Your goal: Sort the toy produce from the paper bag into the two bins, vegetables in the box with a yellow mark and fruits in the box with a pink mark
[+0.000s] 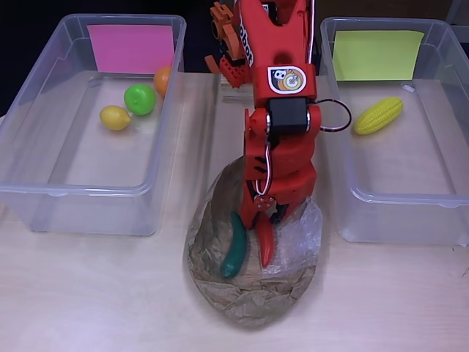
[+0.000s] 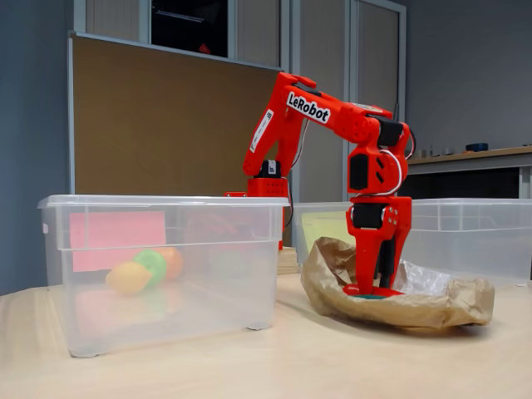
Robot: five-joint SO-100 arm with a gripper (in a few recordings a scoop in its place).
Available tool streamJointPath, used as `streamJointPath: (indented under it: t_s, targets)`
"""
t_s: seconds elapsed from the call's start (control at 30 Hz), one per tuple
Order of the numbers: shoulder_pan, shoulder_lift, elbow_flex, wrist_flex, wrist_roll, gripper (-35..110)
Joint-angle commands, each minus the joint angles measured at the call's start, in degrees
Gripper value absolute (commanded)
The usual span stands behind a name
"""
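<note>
The crumpled brown paper bag [image 1: 253, 290] lies on the table between the two bins. On it lie a long dark green vegetable [image 1: 234, 246] and, beside it, a red tapered piece [image 1: 265, 246] that looks like a chilli. My red gripper [image 1: 267, 214] points straight down over the bag, its tips at the upper end of the red piece. In the fixed view the gripper [image 2: 370, 287] reaches the bag [image 2: 416, 303], with something dark green just under its tips. Whether its fingers grip anything is hidden. The pink-marked bin [image 1: 44, 110] holds a lemon [image 1: 115, 117], a green fruit [image 1: 139, 99] and an orange [image 1: 163, 79]. The yellow-marked bin [image 1: 440, 147] holds a corn cob [image 1: 379, 115].
Both bins are clear plastic with tall walls, standing left and right of the arm. The arm's base [image 1: 231, 51] is at the back between them. Bare wooden table [image 1: 88, 293] lies in front of the bins and around the bag.
</note>
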Motion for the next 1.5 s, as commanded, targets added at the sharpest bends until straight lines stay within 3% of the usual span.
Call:
streamJointPath:
  t_s: [0.0, 0.4, 0.87, 1.13, 1.47]
  targets:
    - [-0.09, 0.09, 0.35, 0.18, -1.23, 15]
    - [0.0, 2.72, -3.96, 6.59, -1.85, 6]
    - [-5.62, 22.41, -18.28, 36.04, 3.87, 5]
    - [-22.06, 37.44, -10.2, 37.88, 23.73, 5]
    - [-49.92, 38.94, 0.0, 33.66, 62.05, 4]
